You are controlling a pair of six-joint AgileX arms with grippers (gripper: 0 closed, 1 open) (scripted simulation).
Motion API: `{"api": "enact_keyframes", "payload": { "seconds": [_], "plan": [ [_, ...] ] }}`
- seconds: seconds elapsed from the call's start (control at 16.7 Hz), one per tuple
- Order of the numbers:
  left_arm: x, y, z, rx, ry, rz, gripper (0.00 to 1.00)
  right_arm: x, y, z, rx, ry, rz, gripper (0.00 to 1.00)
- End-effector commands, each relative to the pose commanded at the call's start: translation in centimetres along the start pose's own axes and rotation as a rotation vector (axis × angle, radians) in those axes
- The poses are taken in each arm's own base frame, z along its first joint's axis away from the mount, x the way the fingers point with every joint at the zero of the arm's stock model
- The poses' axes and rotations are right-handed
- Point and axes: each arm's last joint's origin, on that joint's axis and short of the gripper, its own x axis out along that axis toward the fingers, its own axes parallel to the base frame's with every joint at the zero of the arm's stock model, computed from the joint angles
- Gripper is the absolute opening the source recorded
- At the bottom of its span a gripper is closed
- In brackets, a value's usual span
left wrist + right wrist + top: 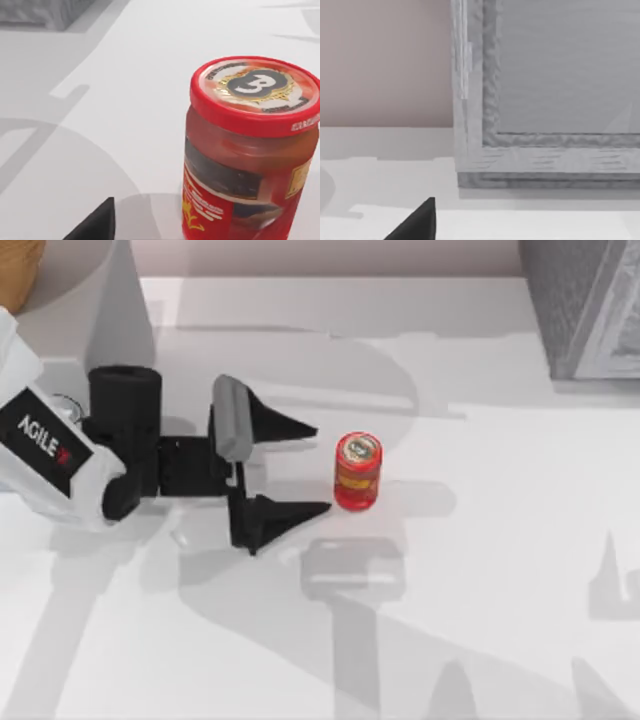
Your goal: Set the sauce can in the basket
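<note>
I had the left gripper (322, 468) at about nine o'clock of the sauce can (357, 472), its fingers (290, 426) spread wide and stopping just short of the can, one on either side of the approach line. The can stood upright on the white table (480, 570), near the centre, untouched. In the left wrist view its red lid (255, 92) loomed close. A grey cabinet (585, 305) sat toward two o'clock, well apart. By my reckoning nothing was done yet: closing on the can, lifting and carrying it all remained. My right gripper's dark fingertip (417, 222) faced the cabinet wall; its spread I couldn't tell.
</note>
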Motion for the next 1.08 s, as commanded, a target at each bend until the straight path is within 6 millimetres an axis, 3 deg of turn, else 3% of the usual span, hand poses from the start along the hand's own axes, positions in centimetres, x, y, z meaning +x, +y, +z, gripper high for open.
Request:
{"api": "enact_keyframes", "payload": {
  "seconds": [0.24, 0.6, 0.84, 1.08],
  "plan": [
    [0.6, 0.1, 0.2, 0.000, 0.000, 0.000, 1.00, 0.0, 0.0, 0.0, 0.000, 0.000, 0.000, 1.00],
    [6.6, 0.1, 0.0, 0.000, 0.000, -0.001, 1.00, 0.0, 0.0, 0.0, 0.000, 0.000, 0.000, 1.00],
    [7.0, 0.0, 0.0, 0.000, 0.000, 0.000, 1.00, 0.0, 0.0, 0.0, 0.000, 0.000, 0.000, 1.00],
    [7.0, 0.0, 0.0, 0.000, 0.000, 0.000, 0.70, 0.0, 0.0, 0.0, 0.000, 0.000, 0.000, 1.00]
  ]
}}
